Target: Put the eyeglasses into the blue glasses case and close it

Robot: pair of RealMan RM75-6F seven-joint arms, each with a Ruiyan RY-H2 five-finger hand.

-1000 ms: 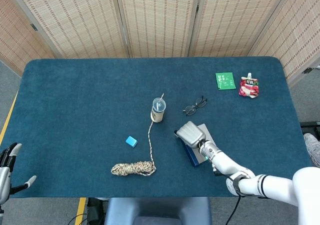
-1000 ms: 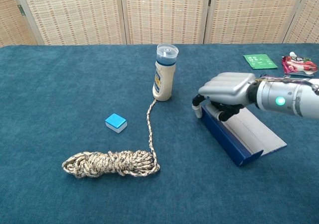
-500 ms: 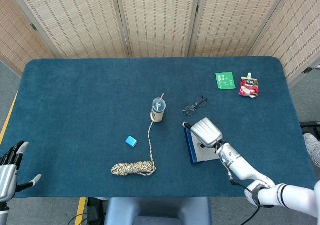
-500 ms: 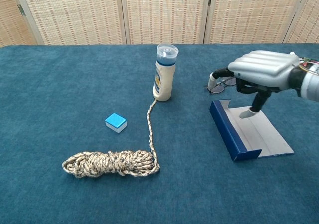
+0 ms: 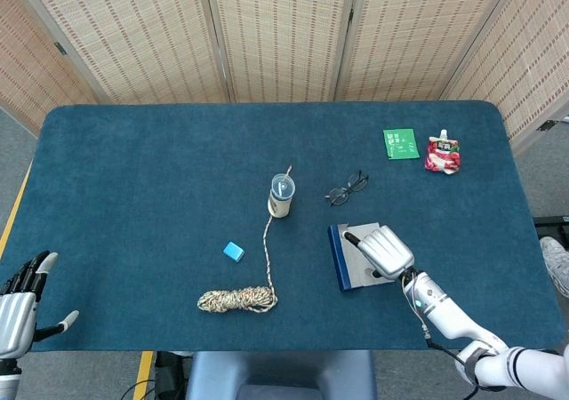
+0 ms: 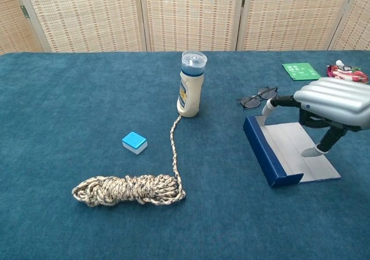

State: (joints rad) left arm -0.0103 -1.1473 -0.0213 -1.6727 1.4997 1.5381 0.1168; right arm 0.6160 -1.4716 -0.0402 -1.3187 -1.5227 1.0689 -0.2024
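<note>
1. Blue glasses case with pale grey lining (image 6: 287, 150): now lies open on the counter (image 5: 133, 196), ready for loading.
2. Right hand (image 6: 338, 107): lifted off, empty, fingers loosely apart above the lining.
3. Left hand (image 5: 18, 298): idle, spread.
4. Thin dark-framed eyeglasses (image 5: 347, 188): unmoved, just beyond the case.

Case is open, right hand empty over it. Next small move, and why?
Probably move the right hand away from the robot to the eyeglasses and pick them up: they lie on the table beyond the open blue case, untouched.
</note>
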